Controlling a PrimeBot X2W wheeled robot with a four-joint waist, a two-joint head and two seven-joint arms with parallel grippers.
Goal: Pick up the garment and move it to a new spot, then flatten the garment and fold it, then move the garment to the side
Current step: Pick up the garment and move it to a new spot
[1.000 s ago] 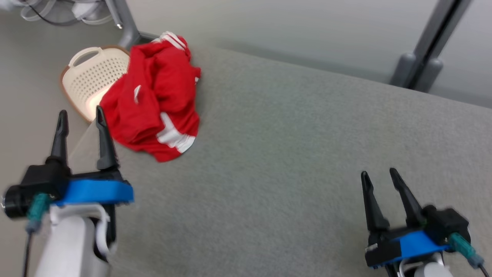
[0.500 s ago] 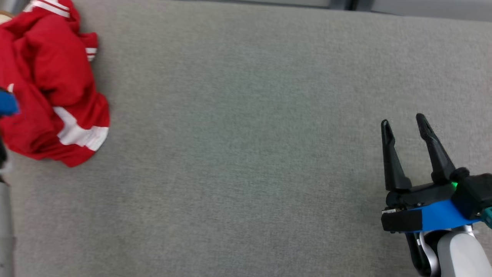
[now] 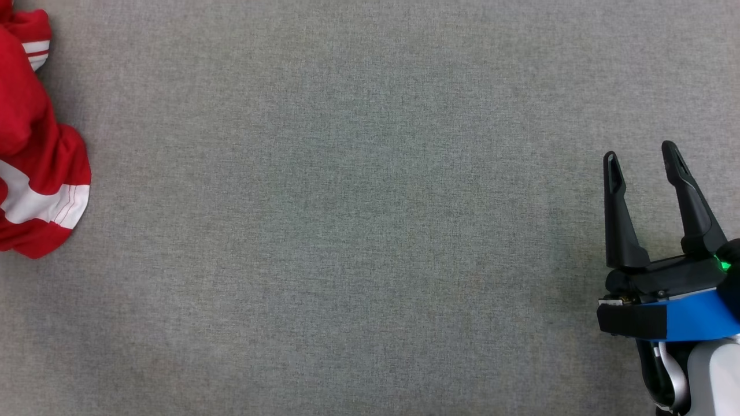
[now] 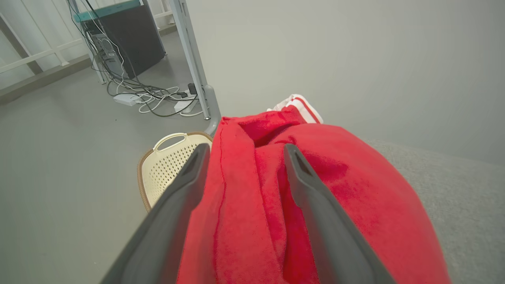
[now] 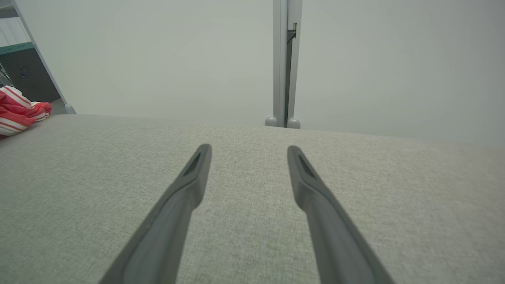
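A crumpled red garment (image 3: 34,156) with white stripes lies at the far left edge of the grey fabric table (image 3: 358,219) in the head view, partly cut off by the frame. In the left wrist view my left gripper (image 4: 244,152) is open, its two fingers spread over the red garment (image 4: 315,189), with a fold of cloth between them. My right gripper (image 3: 642,159) stands open at the right side of the table, far from the garment, with nothing between its fingers. The right wrist view shows the garment (image 5: 19,108) at its left edge.
A cream perforated basket (image 4: 165,165) sits on the floor beyond the garment at the table's far-left corner. Cables and a power strip (image 4: 150,98) lie on the floor by a metal post (image 4: 195,59). Another grey post (image 5: 283,63) stands behind the table.
The head camera has tilted down and turned right, so the garment slid to the frame's left edge and the left gripper left the view. The right gripper sits higher in the frame.
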